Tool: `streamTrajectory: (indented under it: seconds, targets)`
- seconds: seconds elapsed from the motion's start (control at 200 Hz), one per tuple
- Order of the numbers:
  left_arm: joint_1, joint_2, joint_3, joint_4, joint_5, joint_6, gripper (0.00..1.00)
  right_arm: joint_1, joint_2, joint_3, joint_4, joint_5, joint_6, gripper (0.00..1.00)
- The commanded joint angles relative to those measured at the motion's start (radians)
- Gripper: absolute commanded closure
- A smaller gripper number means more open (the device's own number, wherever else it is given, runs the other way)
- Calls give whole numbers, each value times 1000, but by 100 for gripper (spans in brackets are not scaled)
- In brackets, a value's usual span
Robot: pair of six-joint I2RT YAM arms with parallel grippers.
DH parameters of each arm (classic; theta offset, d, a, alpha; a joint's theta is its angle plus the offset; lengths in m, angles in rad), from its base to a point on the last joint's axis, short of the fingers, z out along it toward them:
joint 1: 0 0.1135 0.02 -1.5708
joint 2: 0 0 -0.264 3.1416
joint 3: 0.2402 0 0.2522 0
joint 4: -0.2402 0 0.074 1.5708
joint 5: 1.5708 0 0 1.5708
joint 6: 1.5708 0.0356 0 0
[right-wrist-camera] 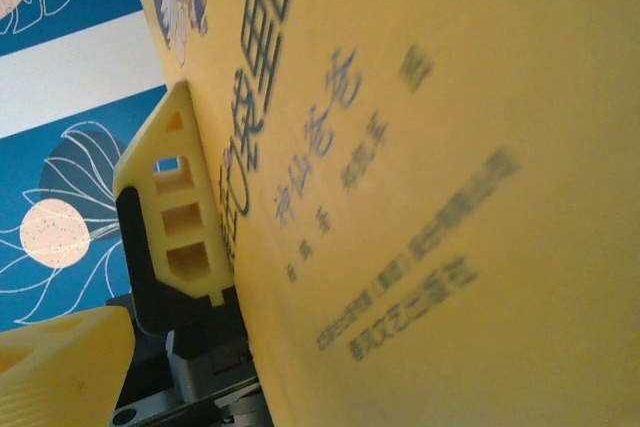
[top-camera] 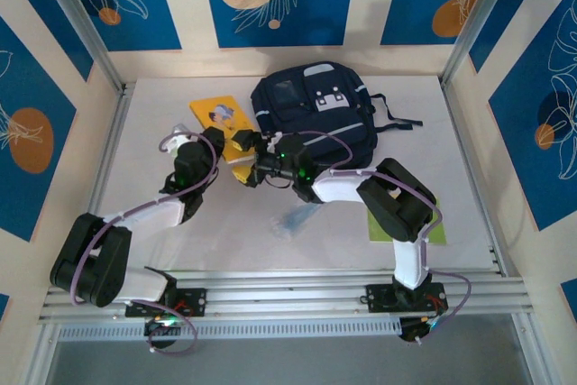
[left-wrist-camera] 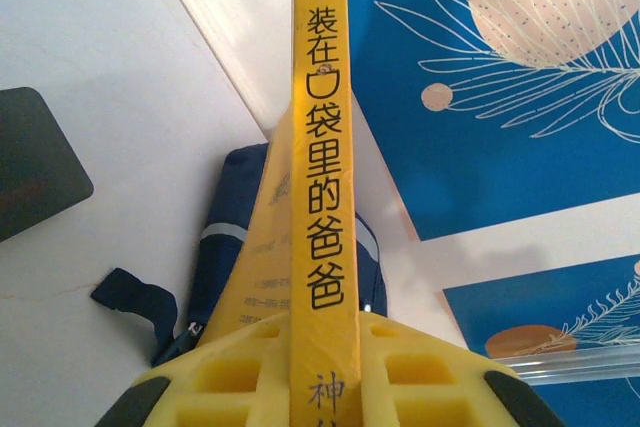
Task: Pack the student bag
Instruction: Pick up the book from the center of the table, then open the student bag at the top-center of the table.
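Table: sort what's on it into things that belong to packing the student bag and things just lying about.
Belongs to the job:
student bag
yellow book, clamped in the left gripper

Lying about:
green sheet under the right arm, though it may be meant for packing
clear plastic packet with blue things in it on the table

White tbl (top-camera: 469,164), navy student bag (top-camera: 311,105) at back, green sheet (top-camera: 438,233) front-right
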Motion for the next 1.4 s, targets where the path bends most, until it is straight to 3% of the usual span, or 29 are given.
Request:
streamTrajectory:
  seconds: [0.0, 0.19, 0.33, 0.43, 0.5, 0.555, 0.58, 0.66, 0.71, 0.835, 1.07, 1.275, 1.395]
  targets:
    - [-16, -23, 1, 113, -17, 13, 98, 13, 35, 39, 82, -5, 43, 3]
    - [-22, -46, -11, 98, -35, 20, 98, 14, 55, 50, 107, 2, 64, 4]
    - [-22, -68, -24, 94, -31, 14, 98, -13, 40, 0, 104, 60, 56, 16]
    - [-24, -93, -31, 61, -30, 15, 98, -30, 28, -21, 130, 90, 23, 45]
    - [-24, -104, -34, 47, -27, 16, 97, -40, 14, -24, 109, 97, 6, 81]
    - [-24, -106, -31, 39, -18, 24, 92, -45, 3, -24, 98, 96, -11, 100]
    - [-24, -106, -28, 36, -5, 33, 85, -48, -1, -25, 95, 92, -17, 100]
    - [-25, -105, 1, -17, 40, 74, 50, -62, -25, -31, 87, 70, -48, 100]
    - [-24, -107, 26, -66, 72, 118, 33, -79, -50, -42, 67, 51, -76, 100]
    - [-25, -104, 95, -189, 176, 261, 13, -155, -149, -64, -94, -34, -217, 100]
    - [-78, 27, 317, -435, 400, 594, 17, -400, -347, -108, -507, -159, -522, 100]
    - [-174, 246, 581, -676, 463, 868, 21, -622, -485, -46, -927, -195, -809, 100]
    - [-210, 405, 761, -810, 496, 991, 22, -749, -537, -33, -1072, -220, -911, 100]
